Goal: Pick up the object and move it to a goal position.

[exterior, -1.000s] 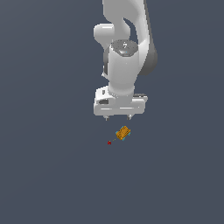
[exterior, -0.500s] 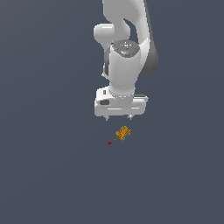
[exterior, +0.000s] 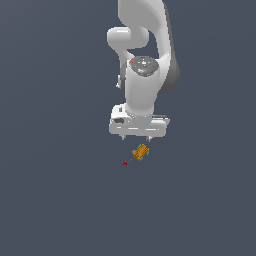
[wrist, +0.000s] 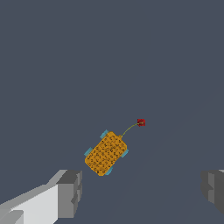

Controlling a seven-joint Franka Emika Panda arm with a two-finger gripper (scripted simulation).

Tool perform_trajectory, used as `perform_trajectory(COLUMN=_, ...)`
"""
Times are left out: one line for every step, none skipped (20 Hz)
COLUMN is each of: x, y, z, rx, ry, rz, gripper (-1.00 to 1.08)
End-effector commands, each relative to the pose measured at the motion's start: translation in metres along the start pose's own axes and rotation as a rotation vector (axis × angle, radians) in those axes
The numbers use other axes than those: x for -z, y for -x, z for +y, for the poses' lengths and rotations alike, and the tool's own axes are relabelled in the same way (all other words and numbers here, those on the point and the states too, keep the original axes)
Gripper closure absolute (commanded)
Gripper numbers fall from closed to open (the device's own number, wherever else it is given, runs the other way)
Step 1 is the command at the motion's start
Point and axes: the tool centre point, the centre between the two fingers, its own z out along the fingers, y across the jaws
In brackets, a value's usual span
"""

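Observation:
The object (exterior: pixel 141 152) is a tiny orange-yellow ridged block with cyan edges, lying on the dark floor just below the white gripper (exterior: pixel 136 138) in the exterior view. A thin line joins it to a small red blob (exterior: pixel 125 163). In the wrist view the object (wrist: pixel 106 153) lies tilted, ahead of the gap between the fingers (wrist: pixel 70 192), with the red blob (wrist: pixel 141 122) beyond it. The gripper (wrist: pixel 142 189) is open, its jaws wide apart with nothing between them. It does not touch the object.
A plain dark grey floor (exterior: pixel 55 200) spreads all around. The white arm (exterior: pixel 145 60) rises above the gripper. Nothing else stands in view.
The gripper has moved a little lower, toward the object. The object and the red blob have stayed in place.

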Motion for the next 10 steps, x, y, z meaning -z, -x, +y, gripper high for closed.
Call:
perform_trajectory(x=-0.009, y=0.0, z=-0.002, rx=-0.055, ry=-0.003, rz=-0.005, gripper=-0.92)
perform_trajectory(x=-0.013, y=0.0, z=-0.002, rx=-0.08, ry=-0.004, rz=-0.007, gripper=-0.92)
perform_trajectory(x=-0.017, y=0.001, z=-0.003, rx=-0.106, ry=-0.005, rz=-0.009, gripper=-0.92)
perform_trajectory(x=-0.021, y=0.001, z=-0.003, rx=-0.134, ry=-0.006, rz=-0.011, gripper=-0.92)
perform_trajectory(x=-0.025, y=0.001, z=-0.004, rx=-0.163, ry=-0.007, rz=-0.013, gripper=-0.92)
perform_trajectory(x=-0.03, y=0.001, z=-0.005, rx=-0.191, ry=-0.008, rz=-0.015, gripper=-0.92)
perform_trajectory(x=-0.034, y=0.002, z=-0.005, rx=-0.22, ry=-0.008, rz=-0.018, gripper=-0.92)
perform_trajectory(x=-0.038, y=0.002, z=-0.006, rx=-0.248, ry=-0.009, rz=-0.02, gripper=-0.92)
perform_trajectory(x=-0.043, y=0.002, z=-0.007, rx=-0.277, ry=-0.009, rz=-0.022, gripper=-0.92)
perform_trajectory(x=-0.047, y=0.003, z=-0.007, rx=-0.305, ry=-0.009, rz=-0.024, gripper=-0.92)
